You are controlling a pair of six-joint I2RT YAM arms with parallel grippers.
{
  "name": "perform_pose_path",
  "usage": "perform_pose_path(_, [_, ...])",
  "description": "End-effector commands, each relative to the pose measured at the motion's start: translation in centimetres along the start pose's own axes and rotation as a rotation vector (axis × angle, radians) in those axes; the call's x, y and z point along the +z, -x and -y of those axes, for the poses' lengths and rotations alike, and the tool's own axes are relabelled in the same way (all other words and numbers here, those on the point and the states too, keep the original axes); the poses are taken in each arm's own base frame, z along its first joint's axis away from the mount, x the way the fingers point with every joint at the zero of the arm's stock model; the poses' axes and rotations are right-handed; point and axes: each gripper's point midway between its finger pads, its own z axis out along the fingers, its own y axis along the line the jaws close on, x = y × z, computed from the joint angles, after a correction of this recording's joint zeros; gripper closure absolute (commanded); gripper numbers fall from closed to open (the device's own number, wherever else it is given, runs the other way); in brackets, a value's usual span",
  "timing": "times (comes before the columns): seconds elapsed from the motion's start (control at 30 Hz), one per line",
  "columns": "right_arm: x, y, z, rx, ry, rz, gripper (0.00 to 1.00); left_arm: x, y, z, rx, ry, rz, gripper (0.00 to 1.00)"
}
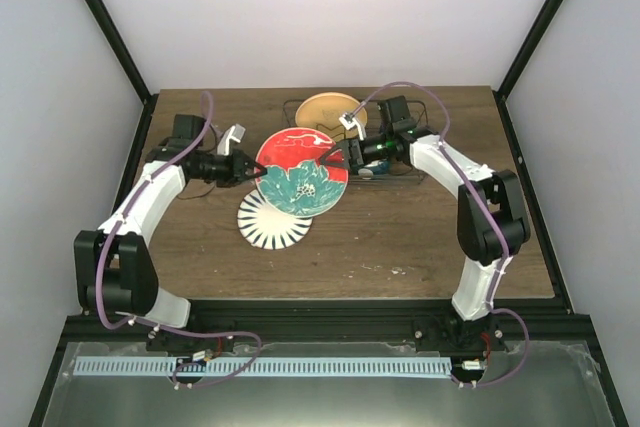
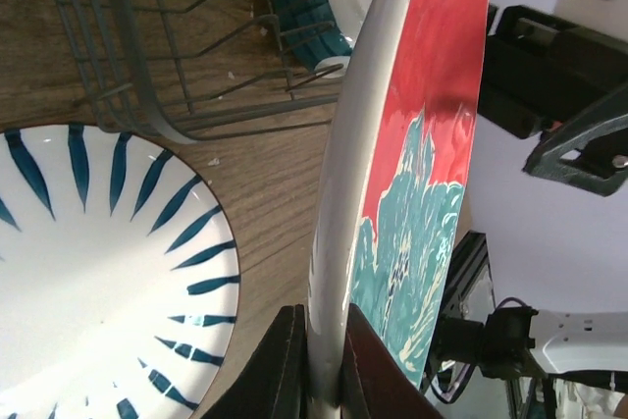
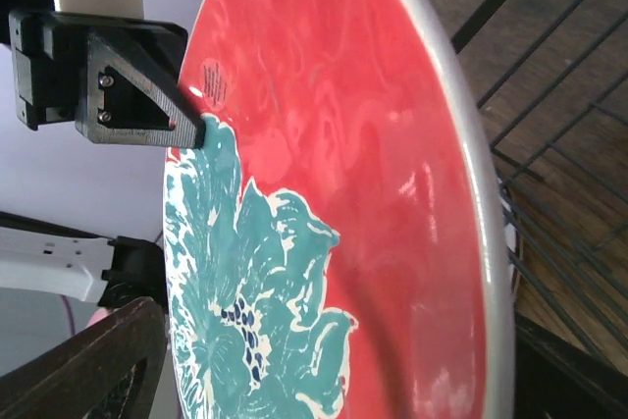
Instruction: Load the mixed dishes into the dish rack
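Note:
The red-and-teal floral plate [image 1: 300, 172] hangs above the table between both arms. My left gripper [image 1: 248, 169] is shut on its left rim; in the left wrist view the dark fingers [image 2: 280, 370] pinch the white rim of the plate [image 2: 422, 144]. My right gripper [image 1: 335, 157] is open at the plate's right rim. In the right wrist view the plate [image 3: 324, 174] fills the space between its wide-apart fingers [image 3: 88, 370]. The grey wire dish rack [image 1: 425, 137] stands behind, holding the orange-yellow plate [image 1: 325, 109] upright.
A white plate with dark blue rays [image 1: 272, 222] lies flat on the wood table [image 1: 400, 237] under the floral plate, also seen as the rayed plate [image 2: 98, 272]. A teal-and-white dish [image 2: 324, 7] sits in the dish rack [image 2: 177, 46], partly hidden. Black frame posts flank the table.

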Motion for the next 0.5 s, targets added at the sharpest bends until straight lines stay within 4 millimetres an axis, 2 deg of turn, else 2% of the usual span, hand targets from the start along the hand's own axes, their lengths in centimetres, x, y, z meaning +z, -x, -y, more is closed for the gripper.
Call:
perform_pose_path(0.0, [1.1,0.2,-1.1,-0.003,0.141,-0.017,0.16,-1.0,2.8,4.6,0.121,-0.167,0.068,1.0])
perform_pose_path(0.27, [2.1,0.4,-1.5,-0.016,0.226,-0.057,0.25,-0.2,4.1,5.1,0.129,-0.194,0.097,1.0])
perform_pose_path(0.37, [2.1,0.6,-1.9,-0.027,0.26,-0.058,0.35,0.1,4.2,5.0,0.129,-0.2,0.099,1.0])
perform_pose_path(0.47, [2.1,0.9,-2.3,-0.031,0.289,-0.059,0.51,0.5,4.1,4.6,0.121,-0.193,0.093,1.0])
